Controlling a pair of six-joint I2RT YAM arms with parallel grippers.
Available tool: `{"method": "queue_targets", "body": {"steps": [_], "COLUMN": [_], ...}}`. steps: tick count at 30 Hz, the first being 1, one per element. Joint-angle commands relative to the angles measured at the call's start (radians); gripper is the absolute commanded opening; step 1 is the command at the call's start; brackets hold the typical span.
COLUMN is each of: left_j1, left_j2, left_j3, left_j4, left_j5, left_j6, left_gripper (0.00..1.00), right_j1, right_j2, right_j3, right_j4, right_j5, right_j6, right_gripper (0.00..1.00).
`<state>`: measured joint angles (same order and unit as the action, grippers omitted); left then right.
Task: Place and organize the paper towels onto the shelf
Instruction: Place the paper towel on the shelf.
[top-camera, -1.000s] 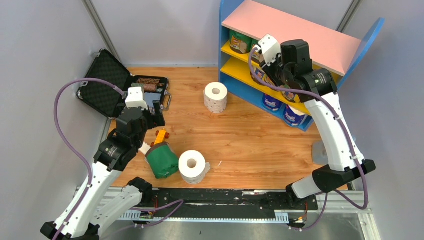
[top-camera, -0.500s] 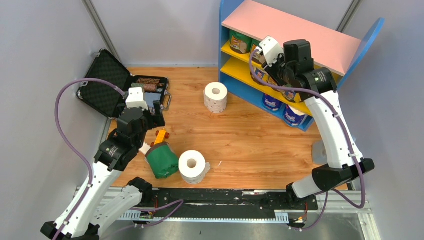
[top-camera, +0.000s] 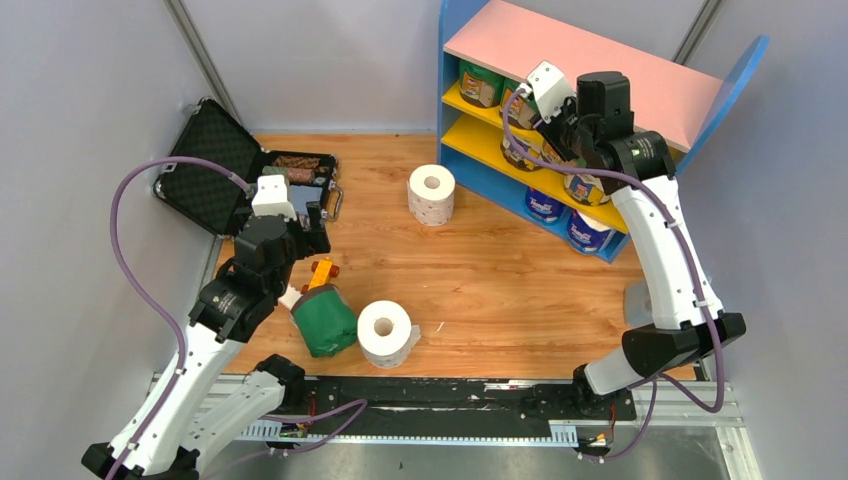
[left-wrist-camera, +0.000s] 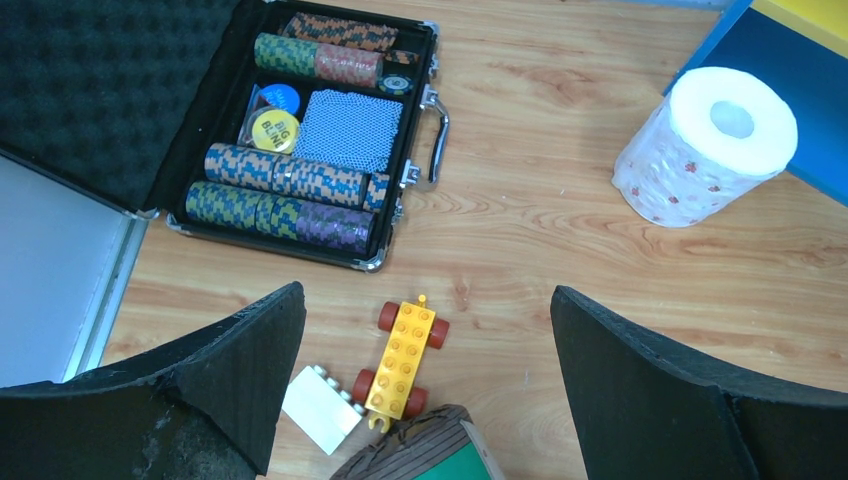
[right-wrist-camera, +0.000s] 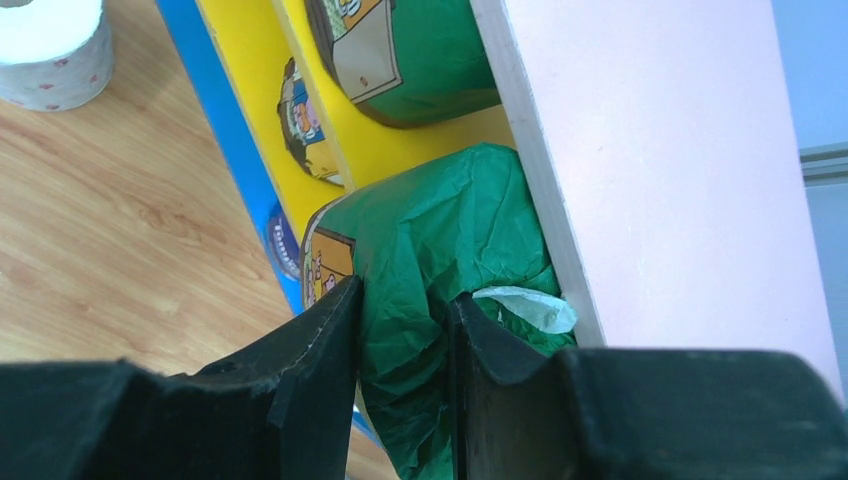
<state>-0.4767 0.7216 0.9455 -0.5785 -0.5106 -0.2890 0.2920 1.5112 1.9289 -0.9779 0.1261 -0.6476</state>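
The shelf (top-camera: 600, 75) stands at the back right, with a pink top board and yellow boards below. My right gripper (right-wrist-camera: 405, 300) is shut on a green-wrapped paper towel roll (right-wrist-camera: 440, 220), pinching its crumpled wrap at the upper yellow board just under the pink top. Another green roll (right-wrist-camera: 410, 50) lies beside it. Blue-and-white rolls (top-camera: 547, 205) sit on the bottom tier. On the table are a green roll (top-camera: 325, 322), a bare white roll (top-camera: 385, 333) and a dotted white roll (left-wrist-camera: 705, 145). My left gripper (left-wrist-camera: 425, 292) hangs open above the table, empty.
An open black case (left-wrist-camera: 300, 130) of poker chips lies at the left rear. A yellow toy car (left-wrist-camera: 405, 360) and a white brick (left-wrist-camera: 320, 410) lie below my left gripper, next to the green roll's end (left-wrist-camera: 420, 455).
My right arm has shifted slightly to the rear and right, carrying the green roll further under the pink board. The left arm has not moved.
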Motion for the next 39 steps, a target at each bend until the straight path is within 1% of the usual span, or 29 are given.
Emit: {"method": "queue_targets", "body": {"steps": [1, 7, 12, 18, 22, 25, 27, 32, 36, 39], "left_j1": [0.006, 0.006, 0.006, 0.006, 0.006, 0.006, 0.006, 0.006, 0.006, 0.006], "left_j2": [-0.009, -0.014, -0.016, -0.014, -0.014, -0.014, -0.015, -0.021, -0.023, -0.021], "left_j3": [-0.001, -0.003, -0.004, -0.004, -0.004, -0.004, -0.004, -0.005, -0.006, -0.007], "left_j4": [0.039, 0.039, 0.038, 0.039, 0.037, 0.037, 0.037, 0.036, 0.037, 0.037], "left_j5": [-0.019, -0.024, -0.025, -0.020, -0.019, -0.020, -0.020, -0.022, -0.021, -0.021], "left_j6": [0.011, 0.013, 0.011, 0.011, 0.011, 0.011, 0.011, 0.011, 0.011, 0.011], "left_gripper": [1.00, 1.00, 1.00, 1.00, 1.00, 1.00, 1.00, 1.00, 1.00, 1.00], "right_j1": [-0.015, -0.024, -0.023, -0.023, -0.023, -0.023, -0.023, -0.023, -0.021, -0.019], "right_j2": [-0.018, -0.024, -0.089, -0.170, -0.212, -0.245, -0.253, -0.262, -0.305, -0.364], "right_j3": [-0.034, -0.072, -0.115, -0.216, -0.241, -0.247, -0.259, -0.315, -0.372, -0.397], "right_j4": [0.196, 0.275, 0.321, 0.394, 0.406, 0.432, 0.451, 0.465, 0.466, 0.471], "right_j5": [0.066, 0.089, 0.033, -0.012, -0.072, -0.089, -0.081, -0.013, -0.048, -0.061], "right_j6": [-0.078, -0.085, -0.073, -0.055, 0.015, 0.104, 0.144, 0.213, 0.269, 0.344], "right_gripper": [0.32, 0.39, 0.44, 0.55, 0.67, 0.76, 0.80, 0.82, 0.83, 0.83]}}
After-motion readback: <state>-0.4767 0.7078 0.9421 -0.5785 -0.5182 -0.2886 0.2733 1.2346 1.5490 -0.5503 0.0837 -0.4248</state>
